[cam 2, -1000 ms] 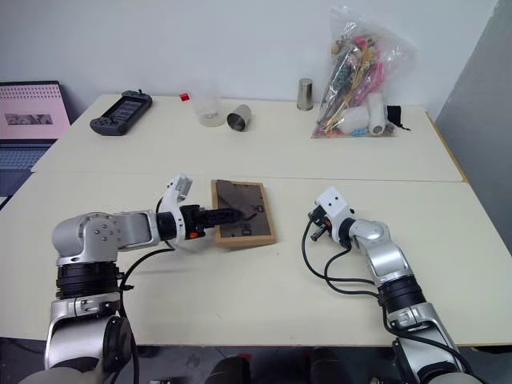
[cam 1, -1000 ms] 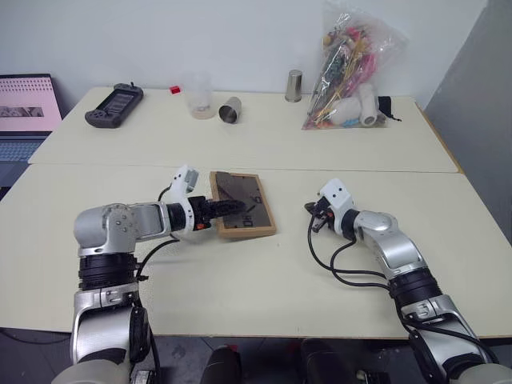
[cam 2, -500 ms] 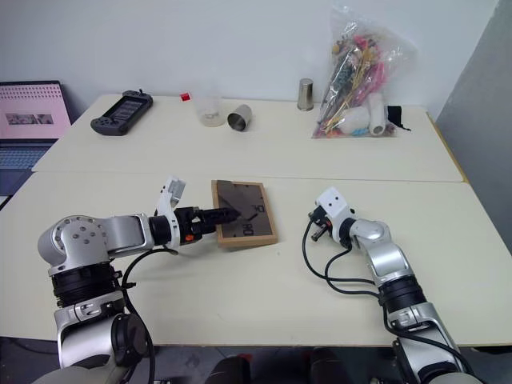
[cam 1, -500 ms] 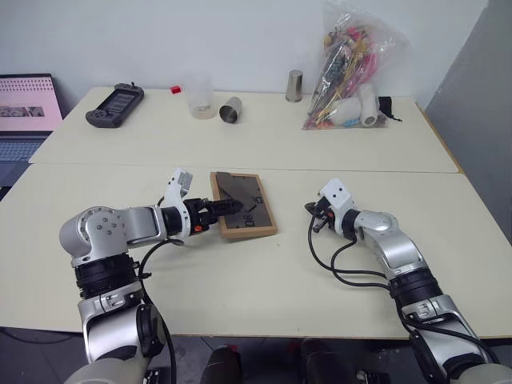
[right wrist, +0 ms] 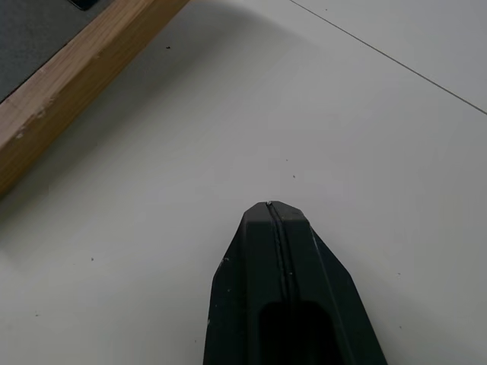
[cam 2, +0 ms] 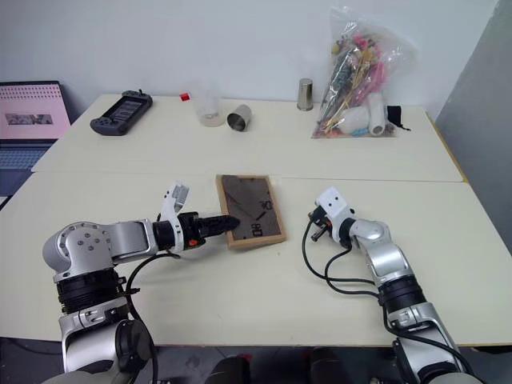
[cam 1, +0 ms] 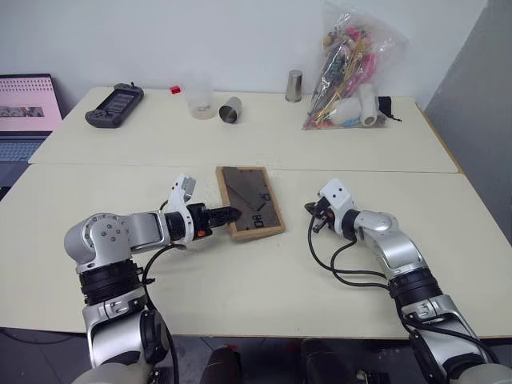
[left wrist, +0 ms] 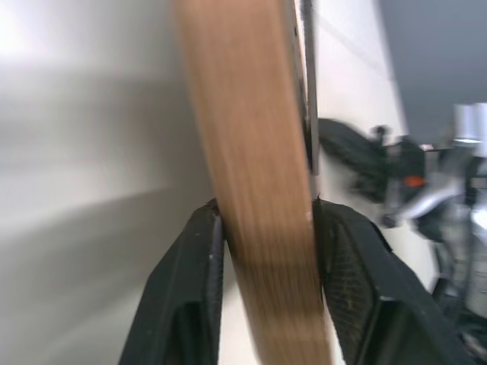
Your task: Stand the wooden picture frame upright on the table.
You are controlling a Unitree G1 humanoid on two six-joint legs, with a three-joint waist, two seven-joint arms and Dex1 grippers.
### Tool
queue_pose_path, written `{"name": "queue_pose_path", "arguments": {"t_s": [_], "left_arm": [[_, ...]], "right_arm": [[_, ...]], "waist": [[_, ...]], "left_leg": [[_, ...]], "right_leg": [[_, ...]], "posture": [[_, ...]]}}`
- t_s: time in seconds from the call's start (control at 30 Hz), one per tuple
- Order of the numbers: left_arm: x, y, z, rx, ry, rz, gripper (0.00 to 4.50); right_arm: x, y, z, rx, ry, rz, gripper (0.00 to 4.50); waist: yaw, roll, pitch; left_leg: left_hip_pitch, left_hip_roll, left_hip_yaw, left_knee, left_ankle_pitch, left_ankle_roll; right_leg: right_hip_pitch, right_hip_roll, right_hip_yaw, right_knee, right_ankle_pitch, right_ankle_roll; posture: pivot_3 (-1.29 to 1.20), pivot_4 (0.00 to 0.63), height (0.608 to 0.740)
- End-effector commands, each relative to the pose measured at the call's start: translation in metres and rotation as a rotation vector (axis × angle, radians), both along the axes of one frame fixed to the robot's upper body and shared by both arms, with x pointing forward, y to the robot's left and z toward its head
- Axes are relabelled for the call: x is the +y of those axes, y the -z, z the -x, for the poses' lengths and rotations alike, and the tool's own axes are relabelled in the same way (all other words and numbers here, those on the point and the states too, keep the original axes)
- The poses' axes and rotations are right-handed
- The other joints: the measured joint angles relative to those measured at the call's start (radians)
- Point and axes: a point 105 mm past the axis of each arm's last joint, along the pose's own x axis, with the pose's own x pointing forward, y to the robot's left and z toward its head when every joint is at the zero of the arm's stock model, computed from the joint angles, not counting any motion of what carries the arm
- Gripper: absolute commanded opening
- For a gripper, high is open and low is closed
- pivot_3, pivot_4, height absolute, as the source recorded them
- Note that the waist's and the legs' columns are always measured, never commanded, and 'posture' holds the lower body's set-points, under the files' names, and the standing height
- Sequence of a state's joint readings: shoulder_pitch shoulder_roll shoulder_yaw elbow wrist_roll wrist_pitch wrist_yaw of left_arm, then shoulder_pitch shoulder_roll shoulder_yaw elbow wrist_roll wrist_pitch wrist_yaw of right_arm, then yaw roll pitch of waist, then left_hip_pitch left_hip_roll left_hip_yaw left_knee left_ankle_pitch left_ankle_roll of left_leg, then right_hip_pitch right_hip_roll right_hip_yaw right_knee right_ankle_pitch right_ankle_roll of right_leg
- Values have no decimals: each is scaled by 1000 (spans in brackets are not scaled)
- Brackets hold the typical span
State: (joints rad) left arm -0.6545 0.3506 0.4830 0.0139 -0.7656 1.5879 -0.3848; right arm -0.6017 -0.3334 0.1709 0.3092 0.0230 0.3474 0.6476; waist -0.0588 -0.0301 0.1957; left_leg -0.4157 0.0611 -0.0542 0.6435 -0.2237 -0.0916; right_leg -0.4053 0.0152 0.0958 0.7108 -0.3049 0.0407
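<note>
Gripping wooden picture frame [cam 1: 253, 202] edge: left gripper [cam 1: 230, 214] clamped.
Frame back-up on table [cam 1: 264, 296]; right gripper [right wrist: 272, 209] closed, empty.

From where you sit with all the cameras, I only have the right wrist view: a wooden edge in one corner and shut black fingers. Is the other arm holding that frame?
Observer: Yes. In the left wrist view the left gripper is closed on the wooden picture frame, one finger on each side of its light-wood edge.
Operator: Is the frame standing yet?
Observer: No. In the head views it lies back-side up on the table, dark panel and black stand showing.
Operator: Where is my right gripper relative to it?
Observer: The right gripper is off the frame's right side, apart from it, with bare tabletop between them.
</note>
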Motion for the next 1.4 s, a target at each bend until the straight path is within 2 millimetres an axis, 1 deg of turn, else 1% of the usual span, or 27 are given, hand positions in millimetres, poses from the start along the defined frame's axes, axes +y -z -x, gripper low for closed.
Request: {"name": "queue_pose_path", "arguments": {"t_s": [0.03, 0.1, 0.17, 0.27, 0.37, 0.4, 0.47, 0.63, 0.7, 0.77, 0.83, 0.87, 0.9, 0.97, 1.0, 1.07, 1.13, 1.2, 1.3, 1.4], "left_arm": [[-3, 0, -3, -53, -11, -58, 1317], [-10, -3, 0, -98, 33, -63, 1313], [-16, -7, 8, -167, 118, -89, 1312], [-20, -10, 17, -227, 220, -88, 1312], [-20, -24, 24, -282, 318, -10, 1312], [-19, -27, 25, -291, 340, 5, 1312], [-15, -30, 21, -293, 346, 23, 1312], [-9, -30, 15, -284, 357, 41, 1312], [-7, -34, 13, -250, 350, 98, 1312], [-7, -36, 15, -201, 356, 143, 1312], [-8, -35, 18, -191, 375, 138, 1312], [-8, -33, 19, -190, 384, 126, 1312], [-9, -31, 21, -183, 391, 117, 1312], [-10, -28, 23, -172, 400, 105, 1312], [-10, -28, 23, -169, 402, 106, 1312], [-10, -26, 25, -167, 410, 101, 1312], [-10, -25, 26, -163, 419, 96, 1312], [-10, -24, 27, -162, 423, 91, 1312], [-10, -24, 26, -163, 425, 88, 1312], [-12, -24, 26, -165, 431, 89, 1312]], "right_arm": [[1, -3, 2, -11, -2, -12, 0], [2, -3, 2, -10, -5, -17, 0], [2, -5, 3, -7, -12, -30, 0], [1, -10, 5, 8, -33, -62, 0], [-2, -24, 8, 47, -87, -126, 0], [-4, -28, 8, 55, -95, -141, 382], [-10, -35, 9, 83, -114, -167, 739], [-23, -50, 14, 140, -154, -245, 1997], [-37, -58, 17, 100, -152, -227, 2472], [-48, -59, 26, 54, -184, -140, 2929], [-52, -55, 36, 27, -233, -56, 3402], [-52, -56, 38, 14, -241, -53, 3562], [-52, -61, 36, -10, -228, -70, 3911], [-50, -74, 35, -10, -215, -152, 4367], [-49, -84, 36, 18, -225, -213, 4445], [-44, -103, 42, 103, -280, -327, 4445], [-32, -125, 55, 214, -389, -422, 4445], [-22, -138, 65, 284, -472, -459, 4445], [-6, -143, 65, 303, -497, -478, 4445], [17, -138, 62, 287, -508, -456, 4445]], "waist": [[0, 0, 0], [0, 0, 0], [1, 0, 0], [0, 0, 0], [0, 0, 0], [0, 0, 0], [0, 0, 0], [0, 0, 0], [0, 0, 0], [1, 0, 1], [2, 0, 0], [2, 0, 0], [2, 0, 1], [-3, 0, 1], [-6, 0, 1], [-10, 1, 1], [-12, 1, 1], [-12, 2, 2], [-9, 2, 2], [-9, 2, 2]], "left_leg": [[0, 0, 0, 0, 0, 0], [0, 0, 0, 0, 0, 0], [0, 0, 0, 0, 0, 0], [0, 0, 0, 0, 1, -2], [0, 0, 0, 0, 0, 0], [0, 0, 0, 0, -1, 1], [-1, 0, 0, 0, -1, 1], [-1, 0, 0, -1, -1, 2], [-1, 0, 0, -1, -1, 2], [-1, 0, 0, -1, -1, 2], [-2, 0, 0, -2, -1, 2], [-3, 0, 0, -2, -1, 2], [-3, 0, 0, -2, -1, 2], [-3, 0, 0, -2, -1, 2], [-2, 0, 0, -2, -1, 2], [-2, 1, 0, -2, -1, 2], [-1, 1, 0, -1, -1, 2], [-2, 1, 0, -1, -1, 2], [-2, 1, -1, -2, -1, 2], [-2, 1, -1, -2, -1, 2]], "right_leg": [[0, 0, 0, 0, 0, 0], [0, 0, 0, 0, 0, 0], [0, 0, 0, 0, 0, 0], [0, 0, 0, 0, 0, 0], [0, 0, 0, -1, 0, 0], [0, 0, 0, -1, 0, 0], [0, 0, 0, -1, 0, 0], [0, 1, 0, -2, 0, 0], [0, 1, 0, -3, 0, 0], [0, 1, 0, -4, 0, 0], [0, 0, -1, -6, 0, 0], [0, 0, -1, -7, 0, 0], [0, 0, -1, -7, 0, 0], [0, 0, 0, -7, 0, 0], [0, 1, 0, -7, 0, 0], [0, 1, 0, -6, 0, 0], [0, 1, 0, -4, 0, 0], [0, 1, 0, -4, 0, 0], [0, 1, -1, -5, 0, 0], [0, 1, -1, -6, 0, 0]], "posture": [[0, 150, 740], [0, 150, 740], [0, 150, 740], [0, 150, 740], [0, 150, 740], [0, 150, 740], [0, 150, 740], [0, 150, 740], [0, 150, 740], [0, 150, 740], [0, 150, 740], [0, 150, 740], [0, 150, 740], [0, 150, 740], [0, 150, 740], [0, 150, 740], [0, 150, 740], [0, 150, 740], [0, 150, 740], [0, 150, 740]]}}
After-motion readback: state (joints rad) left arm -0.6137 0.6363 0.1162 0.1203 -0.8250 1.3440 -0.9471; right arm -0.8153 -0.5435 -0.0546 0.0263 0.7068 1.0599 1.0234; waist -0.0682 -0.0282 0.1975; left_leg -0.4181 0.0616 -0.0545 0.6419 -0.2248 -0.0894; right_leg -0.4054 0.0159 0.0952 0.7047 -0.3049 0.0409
